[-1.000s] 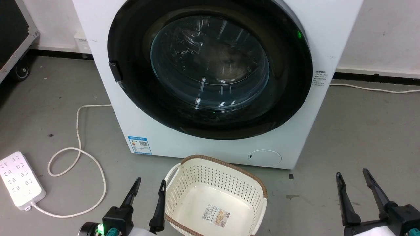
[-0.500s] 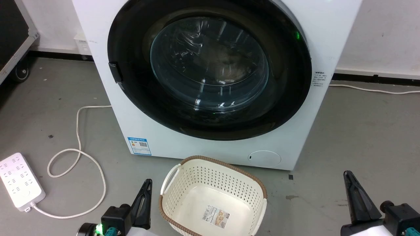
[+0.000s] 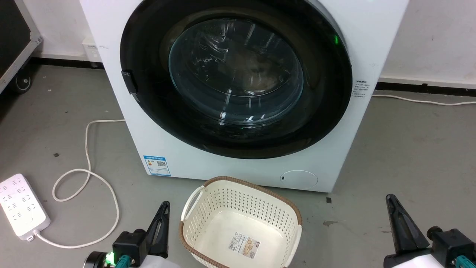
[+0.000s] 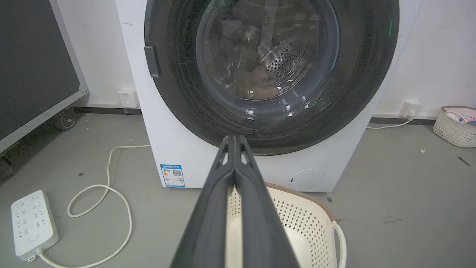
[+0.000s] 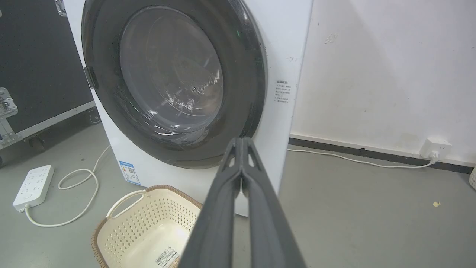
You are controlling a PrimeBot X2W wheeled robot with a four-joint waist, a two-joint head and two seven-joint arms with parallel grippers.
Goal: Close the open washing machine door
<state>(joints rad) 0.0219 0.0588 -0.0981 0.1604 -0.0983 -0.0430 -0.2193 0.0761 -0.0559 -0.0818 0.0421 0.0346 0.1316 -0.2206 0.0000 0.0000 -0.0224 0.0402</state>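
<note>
Washing machine (image 3: 141,123) stands far centre, its round black door (image 3: 236,74) resting against the front. Near, left gripper (image 3: 164,206) and right gripper (image 3: 390,199) flank a cream basket (image 3: 238,180), each with fingers pressed together, empty.

so the washing machine (image 3: 174,149) is plain white, its door (image 3: 236,74) glossy black round a clear glass middle, with a small blue sticker (image 3: 157,165) low on the machine's front. In front of the machine there's a cream basket (image 3: 241,203) dotted with little holes, brown woven rim. Left of the machine, a white power strip (image 3: 21,205) and white cable (image 3: 86,143) on the grey floor (image 3: 409,149)
</note>
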